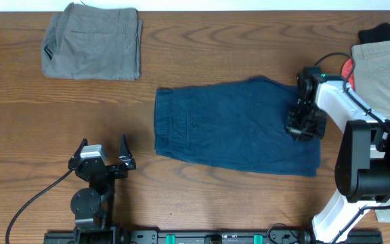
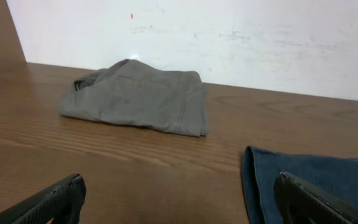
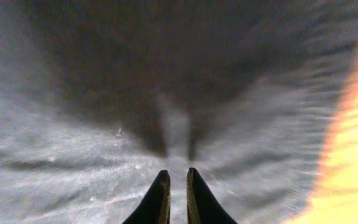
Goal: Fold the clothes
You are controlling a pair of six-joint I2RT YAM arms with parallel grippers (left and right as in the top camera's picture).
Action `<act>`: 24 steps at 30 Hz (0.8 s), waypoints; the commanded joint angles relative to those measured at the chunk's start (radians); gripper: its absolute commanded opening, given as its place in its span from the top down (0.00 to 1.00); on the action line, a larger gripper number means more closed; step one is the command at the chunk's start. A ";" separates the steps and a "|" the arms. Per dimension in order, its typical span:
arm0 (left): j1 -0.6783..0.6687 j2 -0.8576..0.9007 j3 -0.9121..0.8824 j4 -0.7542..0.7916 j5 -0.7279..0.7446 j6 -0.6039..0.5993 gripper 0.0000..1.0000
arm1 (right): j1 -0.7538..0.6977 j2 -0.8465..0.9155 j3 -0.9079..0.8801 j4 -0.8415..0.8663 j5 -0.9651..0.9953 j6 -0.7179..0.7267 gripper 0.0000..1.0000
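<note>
While you watch from overhead, the wooden table (image 1: 249, 196) fills the view, and the clothes (image 1: 229, 129), a pair of navy-blue shorts, lie spread flat at its middle with the waistband to the left and the leg hems to the right. Beige trousers (image 1: 384, 68) lie at the right edge, running out of view, well apart from the grey shorts (image 1: 93, 44), which sit folded in the far left corner. Your right arm (image 1: 364, 156) reaches in from the near right, and the right gripper (image 1: 302, 129) is down over the right part of the navy shorts. Its wrist view shows its fingers (image 3: 160, 196) nearly together with a thin slit between them over blurred blue cloth; you cannot tell whether any cloth is pinched. The left gripper (image 1: 103, 146) sits at the near left with its jaws spread wide, holding nothing, just left of the waistband. A black item (image 1: 384, 32) and something red (image 1: 348, 68) peek out beside the trousers.
</note>
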 commanded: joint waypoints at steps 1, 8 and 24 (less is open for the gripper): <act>0.004 -0.006 -0.015 -0.037 -0.013 0.017 0.02 | -0.001 0.005 0.101 -0.042 0.038 -0.002 0.85; 0.004 -0.006 -0.015 -0.037 -0.013 0.017 0.02 | -0.003 0.000 0.246 -0.117 0.038 -0.011 0.01; 0.004 -0.006 -0.015 -0.037 -0.013 0.017 0.02 | -0.273 0.000 0.448 -0.071 0.140 -0.024 0.01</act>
